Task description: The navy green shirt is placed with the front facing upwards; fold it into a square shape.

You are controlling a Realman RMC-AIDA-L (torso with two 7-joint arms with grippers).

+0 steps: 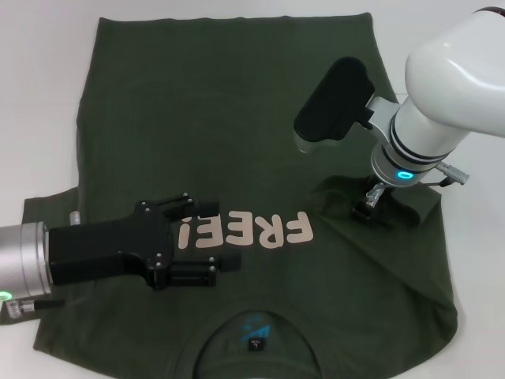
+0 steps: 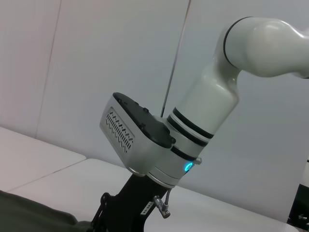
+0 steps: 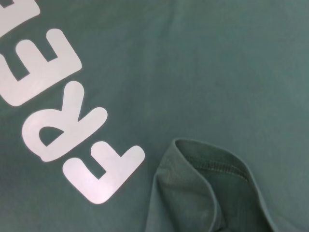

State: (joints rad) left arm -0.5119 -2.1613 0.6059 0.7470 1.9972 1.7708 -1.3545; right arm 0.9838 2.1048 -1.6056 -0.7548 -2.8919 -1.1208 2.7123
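Observation:
The navy green shirt lies spread front-up on the white table, its collar and blue label toward me. The pale letters "FREE" cross the chest. My right gripper is part open at the right sleeve, which is drawn inward over the body with creases running out from the fingers. In the right wrist view the sleeve's hem lies folded next to the letters. My left gripper hovers open over the left end of the letters, with nothing between its fingers.
White table shows around the shirt on the left and far side. The left wrist view shows my right arm's wrist, a corner of the shirt and a pale wall behind.

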